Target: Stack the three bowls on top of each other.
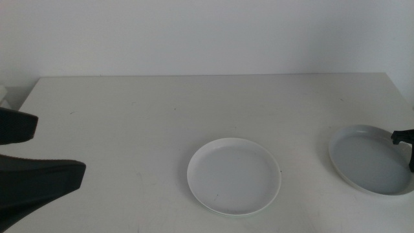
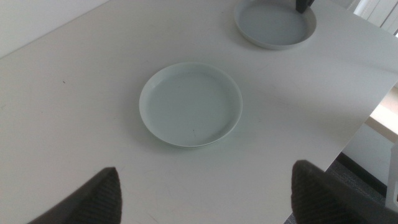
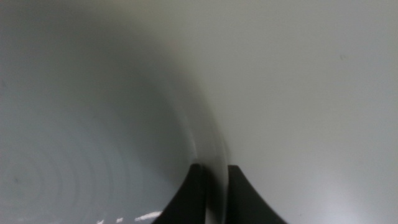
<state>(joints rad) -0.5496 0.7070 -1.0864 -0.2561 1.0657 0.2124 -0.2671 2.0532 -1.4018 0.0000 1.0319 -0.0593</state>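
Two shallow round plastic dishes lie on the white table (image 1: 129,116), and we do not see a third one in any view. The white dish with a low rim (image 1: 234,175) sits near the middle of the table, toward the front edge. It lies flat, its inside is smooth and bare, and a thin shadow runs under its rim. The pale grey-blue dish (image 1: 370,160), of about the same size and shape, rests well apart from it at the right side of the table, partly cut by the picture's edge. Its rim looks a little higher on the side toward the white dish.

The right gripper (image 1: 404,144) is at the far right rim of the pale grey-blue dish. In the right wrist view we see its two dark jaws closed on this rim, one on the inner side and one on the outer side, with the thin plastic wall between them.

The left gripper (image 2: 205,193) hangs over the left front part of the table, away from both dishes. Its jaws stand wide apart with nothing between them.
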